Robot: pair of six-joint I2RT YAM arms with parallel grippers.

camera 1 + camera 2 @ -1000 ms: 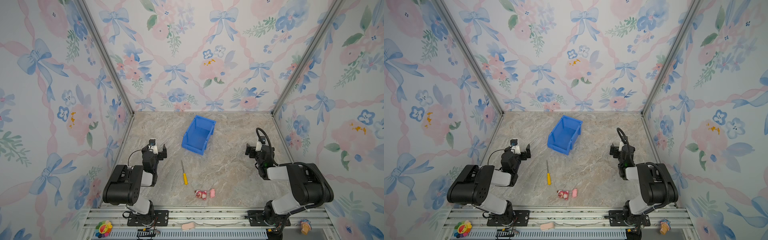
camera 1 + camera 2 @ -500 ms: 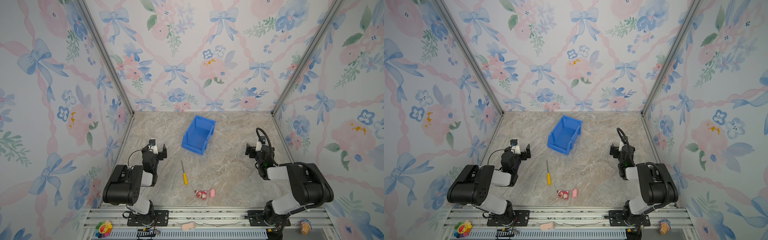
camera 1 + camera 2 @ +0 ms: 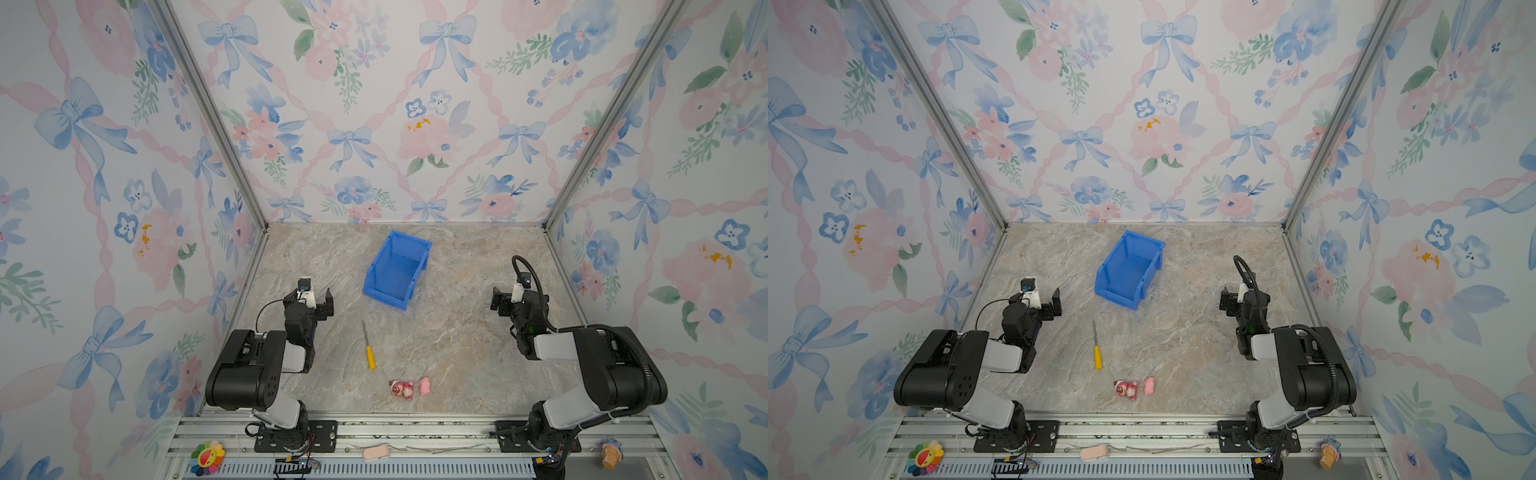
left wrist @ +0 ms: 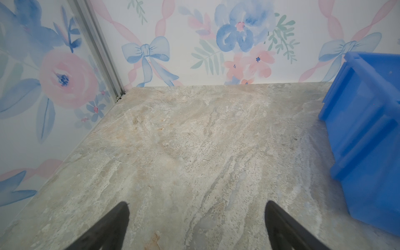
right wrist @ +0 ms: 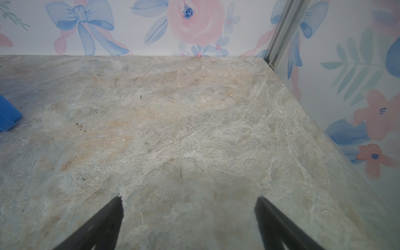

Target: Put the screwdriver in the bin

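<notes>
Nothing moved: screwdriver (image 3: pixel 368 348) flat on table (image 3: pixel 457 332), outside bin (image 3: pixel 386 296); left hand (image 4: pixel 196 203), right hand (image 5: pixel 188 198) both released, spread wide.

1. The bin (image 3: pixel 397 270) is sitting on the table (image 3: pixel 457 332) toward the back, near the middle between my arms, in both top views.
2. The screwdriver (image 3: pixel 367 345) is lying flat in front of the bin and apart from it, with its shaft pointing back toward the bin.
3. A toy figure (image 3: pixel 402 389) and a smaller toy (image 3: pixel 424 386) are lying just beside each other, in front of the screwdriver and slightly to its right, near the front edge.
4. My left gripper (image 3: pixel 308 299) is hanging left of the bin, behind and left of the screwdriver.
5. My right gripper (image 3: pixel 515 299) is hanging well to the right of the bin.
</notes>
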